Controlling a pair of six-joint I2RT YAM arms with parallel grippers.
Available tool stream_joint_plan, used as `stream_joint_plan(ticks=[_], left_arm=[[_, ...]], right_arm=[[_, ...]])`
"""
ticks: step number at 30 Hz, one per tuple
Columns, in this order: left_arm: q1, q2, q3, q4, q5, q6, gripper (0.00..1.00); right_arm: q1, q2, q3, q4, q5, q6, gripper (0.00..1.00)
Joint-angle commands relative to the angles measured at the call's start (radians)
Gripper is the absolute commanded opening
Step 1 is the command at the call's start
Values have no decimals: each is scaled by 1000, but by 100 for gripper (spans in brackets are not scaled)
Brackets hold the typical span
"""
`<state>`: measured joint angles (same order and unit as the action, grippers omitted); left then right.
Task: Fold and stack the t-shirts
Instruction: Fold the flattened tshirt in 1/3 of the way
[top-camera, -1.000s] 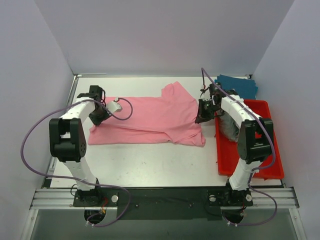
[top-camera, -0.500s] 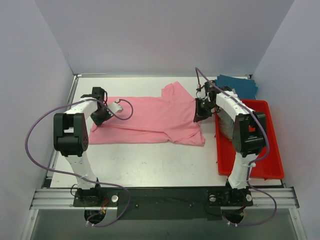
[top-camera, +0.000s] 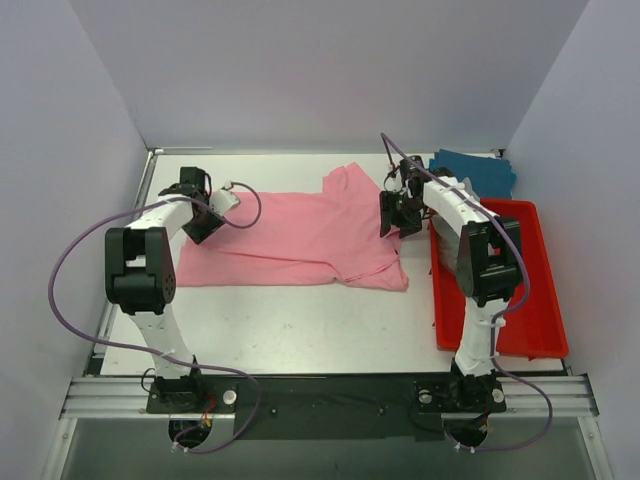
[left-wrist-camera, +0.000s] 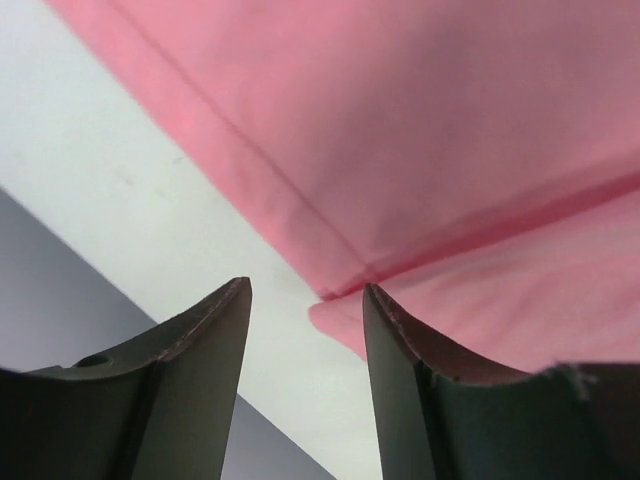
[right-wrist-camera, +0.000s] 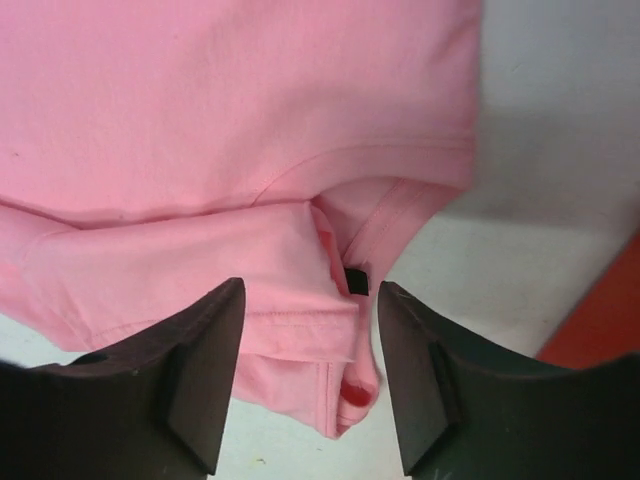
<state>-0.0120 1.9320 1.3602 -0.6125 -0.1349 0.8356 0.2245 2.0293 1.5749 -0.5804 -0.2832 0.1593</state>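
The pink t-shirt (top-camera: 300, 235) lies flat across the middle of the table, folded lengthwise with one sleeve pointing to the back. My left gripper (top-camera: 205, 225) is open at its left end. In the left wrist view the shirt's corner (left-wrist-camera: 345, 320) lies by the right finger, and bare table shows between the fingers of the left gripper (left-wrist-camera: 305, 300). My right gripper (top-camera: 389, 220) is open over the shirt's right end. In the right wrist view the folded collar edge (right-wrist-camera: 300, 270) lies under the right gripper (right-wrist-camera: 310, 295), ungripped. The teal-blue t-shirt (top-camera: 480, 170) lies at the back right. A grey t-shirt (top-camera: 451, 257) sits in the bin.
A red plastic bin (top-camera: 520, 310) stands along the table's right side, beside the right arm. Grey walls close in the table on the left, back and right. White table surface (top-camera: 300, 320) shows in front of the pink shirt.
Both grippers have opened and let go of the pink shirt. Both arms shifted a little toward the back, and the shirt's near edge looks much the same.
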Motion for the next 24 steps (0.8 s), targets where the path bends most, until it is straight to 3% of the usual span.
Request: stream_joint_plan(ticks=[1, 3, 5, 10, 14, 19, 23, 24], left_arm=[[50, -116, 52, 154, 15, -69, 59], [55, -105, 91, 62, 18, -50, 52], [57, -151, 71, -79, 204, 19, 48], [50, -300, -180, -225, 327, 305, 54], [53, -298, -288, -213, 268, 414, 61], [37, -260, -355, -77, 200, 419, 67], [38, -209, -383, 11, 144, 396, 64], [38, -208, -388, 26, 144, 393, 61]], right_arm=[[62, -183, -7, 5, 143, 3, 55], [72, -252, -70, -4, 190, 51, 59], [70, -321, -169, -22, 210, 112, 60], [96, -426, -404, -26, 219, 204, 61], [96, -420, -499, 16, 188, 232, 61], [87, -353, -544, 69, 185, 235, 58], [85, -327, -569, 94, 148, 241, 44], [84, -331, -573, 91, 151, 241, 28]])
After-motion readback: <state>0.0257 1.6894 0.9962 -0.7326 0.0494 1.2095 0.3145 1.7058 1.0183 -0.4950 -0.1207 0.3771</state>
